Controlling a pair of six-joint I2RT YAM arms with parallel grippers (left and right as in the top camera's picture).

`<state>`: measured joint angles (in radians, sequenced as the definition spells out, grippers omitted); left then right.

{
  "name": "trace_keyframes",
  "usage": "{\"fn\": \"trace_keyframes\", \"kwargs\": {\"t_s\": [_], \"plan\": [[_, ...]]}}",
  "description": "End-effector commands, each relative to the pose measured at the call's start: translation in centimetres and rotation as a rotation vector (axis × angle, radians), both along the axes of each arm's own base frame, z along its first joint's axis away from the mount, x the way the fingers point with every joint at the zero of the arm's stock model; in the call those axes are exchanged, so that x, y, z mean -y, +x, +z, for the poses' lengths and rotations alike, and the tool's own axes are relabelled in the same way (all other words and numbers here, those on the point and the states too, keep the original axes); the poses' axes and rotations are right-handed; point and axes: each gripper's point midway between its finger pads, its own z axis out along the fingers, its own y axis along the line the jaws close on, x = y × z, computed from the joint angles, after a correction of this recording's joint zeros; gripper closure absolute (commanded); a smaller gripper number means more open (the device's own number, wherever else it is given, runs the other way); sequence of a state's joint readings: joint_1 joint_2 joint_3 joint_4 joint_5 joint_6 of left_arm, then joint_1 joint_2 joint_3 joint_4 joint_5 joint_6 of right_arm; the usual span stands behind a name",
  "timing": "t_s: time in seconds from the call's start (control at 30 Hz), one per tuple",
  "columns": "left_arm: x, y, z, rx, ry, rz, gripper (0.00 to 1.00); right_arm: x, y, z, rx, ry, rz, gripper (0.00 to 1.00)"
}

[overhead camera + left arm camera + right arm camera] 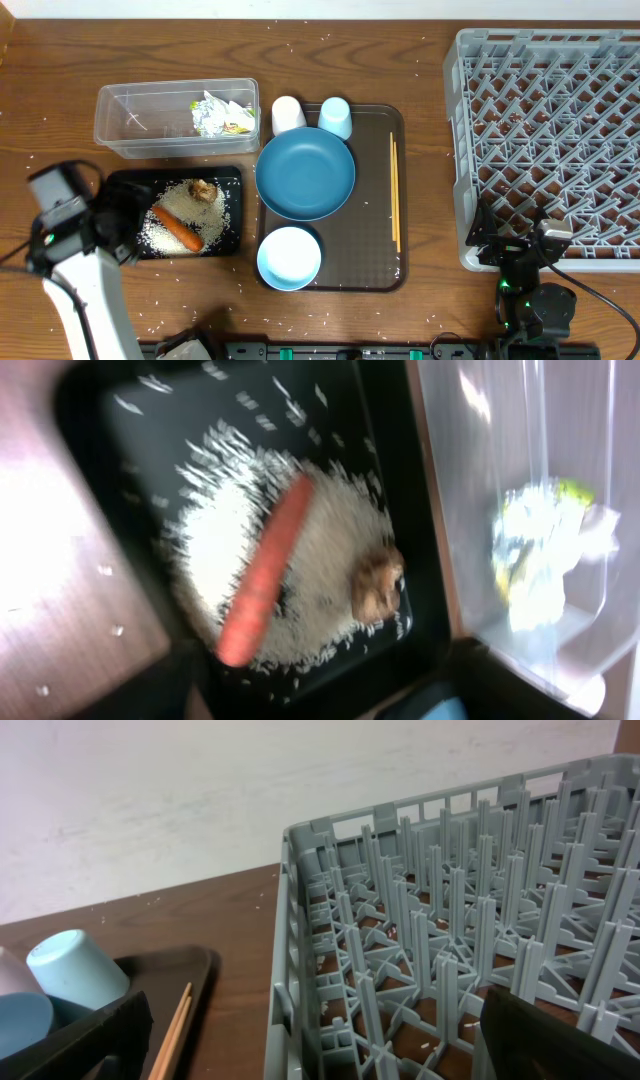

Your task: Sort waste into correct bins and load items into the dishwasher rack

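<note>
Left wrist view showed the carrot (pixel 262 570) on rice (pixel 208 550) in the black tray (pixel 150 455) beneath the left pincer (pixel 125 228); blur and framing hid whether its jaws stood open.

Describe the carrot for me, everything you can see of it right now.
The carrot is orange, slim and smooth-looking, and it tapers toward one end. It appears whole. It lies flat and diagonal inside the shallow black tray, resting on a spread of white rice grains. The small brown food lump sits in the same tray a little apart, with rice between them. Nothing grips the carrot.
</note>
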<state>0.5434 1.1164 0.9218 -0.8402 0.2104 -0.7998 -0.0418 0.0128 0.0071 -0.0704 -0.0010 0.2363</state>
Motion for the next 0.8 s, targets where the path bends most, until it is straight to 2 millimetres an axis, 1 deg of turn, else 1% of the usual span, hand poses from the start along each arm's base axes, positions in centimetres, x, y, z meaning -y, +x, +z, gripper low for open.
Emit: {"fn": "trace_keyframes", "kwargs": {"t_s": [0.0,0.07,0.13,0.6,0.63,0.67,0.7,0.73,0.77], "plan": [[-1.7,-1.6,1.3,0.014,0.046,0.078,0.02,0.5,0.0,-0.1,-0.005,-0.006,-0.020,0.01],[-2.1,-2.5,1.6,0.015,0.048,0.108,0.02,0.5,0.0,-0.1,-0.004,-0.006,-0.020,0.01],[-2.3,-2.7,1.7,0.017,0.050,0.119,0.02,0.5,0.0,-0.1,-0.004,-0.006,-0.020,0.01],[-2.3,-2.7,1.5,0.009,0.044,0.121,0.02,0.2,0.0,-0.1,-0.002,-0.004,-0.005,0.01],[-2.3,-2.7,1.5,0.009,0.044,0.121,0.02,-0.2,0.0,0.1,0.006,0.009,0.018,0.01],[-2.3,-2.7,1.5,0.009,0.044,0.121,0.02,-1.1,0.0,0.3,0.016,0.056,0.068,0.01],[-2.3,-2.7,1.5,0.009,0.044,0.121,0.02,-2.9,-0.1,0.7,0.024,0.147,0.170,0.01],[-2.3,-2.7,1.5,0.009,0.044,0.121,0.02,-4.3,-0.3,0.9,0.022,0.214,0.246,0.01],[-2.3,-2.7,1.5,0.009,0.044,0.121,0.02,-6.2,-0.9,1.3,0.009,0.314,0.356,0.01]]}}
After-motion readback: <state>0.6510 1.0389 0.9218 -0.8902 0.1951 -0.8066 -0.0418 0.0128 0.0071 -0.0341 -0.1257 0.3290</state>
